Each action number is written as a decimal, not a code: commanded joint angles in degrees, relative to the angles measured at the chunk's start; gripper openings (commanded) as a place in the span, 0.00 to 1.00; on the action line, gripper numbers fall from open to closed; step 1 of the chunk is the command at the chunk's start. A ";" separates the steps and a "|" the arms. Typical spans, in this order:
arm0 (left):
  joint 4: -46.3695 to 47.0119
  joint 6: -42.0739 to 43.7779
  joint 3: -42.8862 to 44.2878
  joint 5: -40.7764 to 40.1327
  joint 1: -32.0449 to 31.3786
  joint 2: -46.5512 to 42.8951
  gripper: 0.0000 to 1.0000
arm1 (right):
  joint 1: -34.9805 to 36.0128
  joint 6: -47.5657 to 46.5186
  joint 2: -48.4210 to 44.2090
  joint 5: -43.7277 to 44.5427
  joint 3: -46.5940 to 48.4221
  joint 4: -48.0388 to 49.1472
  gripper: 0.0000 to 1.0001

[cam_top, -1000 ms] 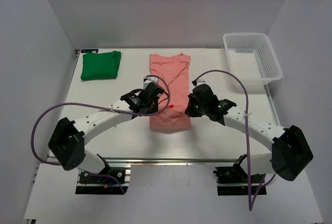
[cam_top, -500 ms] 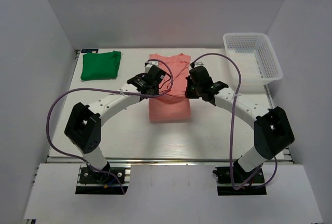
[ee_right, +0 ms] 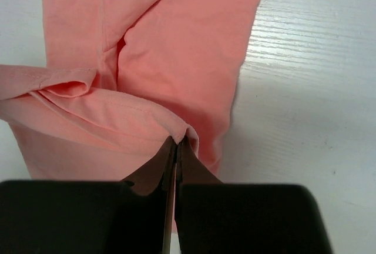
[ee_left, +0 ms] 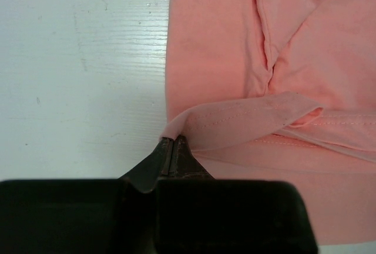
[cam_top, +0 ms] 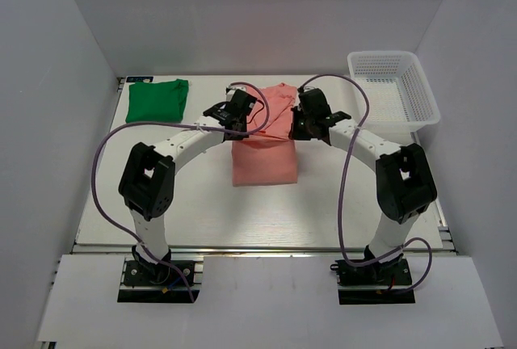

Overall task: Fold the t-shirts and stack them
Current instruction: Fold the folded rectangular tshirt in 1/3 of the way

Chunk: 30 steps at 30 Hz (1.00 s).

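Now left jaws, right jaws pinch pink t-shirt (cam_top: pixel 265 165) hem; basket (cam_top: pixel 429 94) contents unclear.

Pink shirt (cam_top: pixel 265 163) was soft matt knit cloth; its hem stitching showed. Green shirt (cam_top: pixel 157 100) looked like the same matt cloth. Table (cam_top: pixel 202 203) was white with fine wood grain, matt and faintly scuffed. Basket (cam_top: pixel 380 55) was white plastic mesh. Left gripper (ee_left: pixel 171 142) looked smooth matt black. Cables (cam_top: pixel 101 155) had smooth purple sheaths.
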 commanded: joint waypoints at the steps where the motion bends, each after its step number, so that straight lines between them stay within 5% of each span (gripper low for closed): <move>1: 2.24 1.21 2.13 -0.31 1.19 -0.37 0.00 | -1.96 -2.39 1.16 -5.11 1.80 3.85 0.00; 12: 6.11 2.54 2.84 2.68 2.78 4.20 0.04 | -5.13 -2.23 7.31 -12.16 3.45 10.63 0.00; 15: 6.11 1.22 5.47 2.68 3.83 6.75 0.34 | -5.66 -0.30 9.42 -14.27 4.69 12.90 0.16; 17: 6.11 1.21 7.92 1.89 4.45 7.98 0.78 | -6.01 0.59 10.38 -13.14 5.91 13.27 0.31; 18: 5.33 -0.09 8.98 1.10 5.14 9.03 0.85 | -6.19 1.55 10.65 -12.61 6.62 13.09 0.53; 19: 4.37 -0.11 10.12 1.10 6.02 9.04 1.00 | -6.54 2.17 10.66 -12.17 6.80 13.18 0.59; 23: 0.84 -0.81 12.51 0.39 7.25 6.94 1.00 | -6.54 2.35 7.42 -10.93 5.14 13.09 0.77; 24: 0.84 -0.81 11.20 0.39 7.26 5.36 1.00 | -6.63 2.18 5.84 -11.02 3.74 13.09 0.90; 30: 6.28 -2.12 -8.02 6.88 7.26 -9.03 1.00 | -5.66 0.69 -3.30 -17.83 -7.59 16.85 0.90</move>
